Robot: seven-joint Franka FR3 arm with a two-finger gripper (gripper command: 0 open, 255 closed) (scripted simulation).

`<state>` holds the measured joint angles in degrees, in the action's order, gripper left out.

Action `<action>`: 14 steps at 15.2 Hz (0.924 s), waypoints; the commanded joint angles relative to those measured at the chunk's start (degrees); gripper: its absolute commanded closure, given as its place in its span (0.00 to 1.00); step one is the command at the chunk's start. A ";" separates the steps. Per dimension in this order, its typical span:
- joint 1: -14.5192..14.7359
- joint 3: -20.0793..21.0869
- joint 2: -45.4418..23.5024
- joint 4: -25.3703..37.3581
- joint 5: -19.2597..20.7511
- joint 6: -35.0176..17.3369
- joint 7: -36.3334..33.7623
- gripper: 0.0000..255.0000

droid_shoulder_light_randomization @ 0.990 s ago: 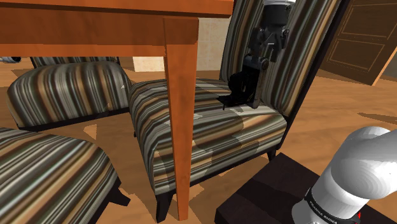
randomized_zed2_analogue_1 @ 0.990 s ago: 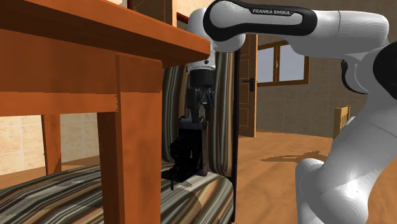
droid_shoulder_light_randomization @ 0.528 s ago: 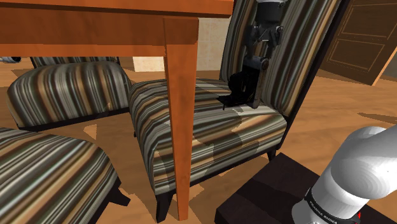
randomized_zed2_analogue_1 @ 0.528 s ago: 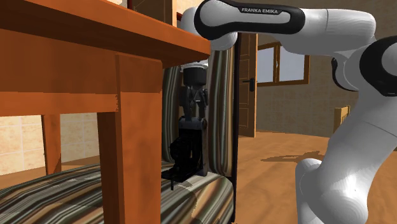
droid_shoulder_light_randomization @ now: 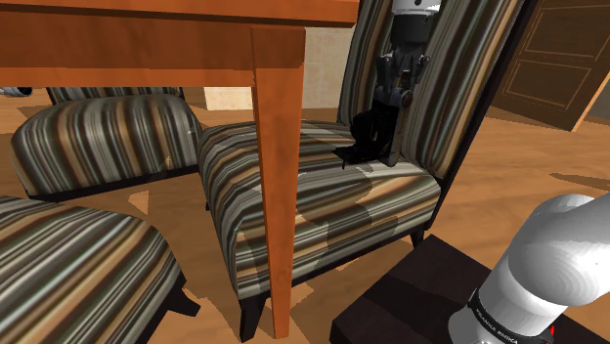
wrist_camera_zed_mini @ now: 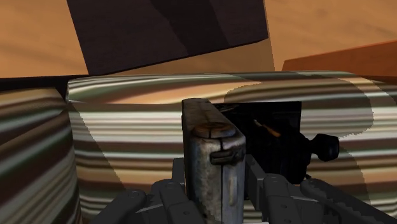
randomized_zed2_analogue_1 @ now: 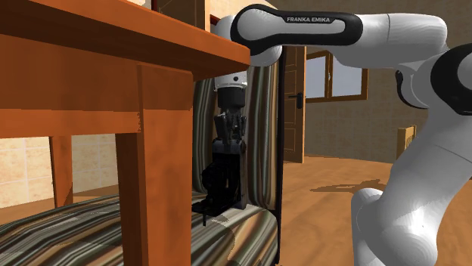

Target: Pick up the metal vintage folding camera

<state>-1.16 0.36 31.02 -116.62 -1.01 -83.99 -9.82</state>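
The vintage folding camera (wrist_camera_zed_mini: 213,153) stands upright between the fingers of the gripper (wrist_camera_zed_mini: 214,175), which clasp its worn metal body on both sides, black bellows jutting beyond them; under the gripper lies the striped chair seat (wrist_camera_zed_mini: 127,133)

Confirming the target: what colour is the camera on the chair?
The camera is black with a worn grey body; wrist view shows it best.

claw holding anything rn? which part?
Yes: the black claw clasps the worn grey metal folding camera by the sides of its upright body, which stands on the striped chair seat.
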 commanded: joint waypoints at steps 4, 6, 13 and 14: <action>0.02 0.04 -0.09 0.00 -0.04 0.00 -0.03 1.00; 0.00 -0.04 -0.03 -0.02 0.01 0.05 0.06 1.00; 0.00 -0.07 -2.15 7.31 0.02 5.26 -0.01 1.00; 0.00 -0.07 -2.50 8.42 0.02 6.02 -0.02 1.00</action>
<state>-1.15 0.31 29.02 -109.46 -1.00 -78.65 -9.86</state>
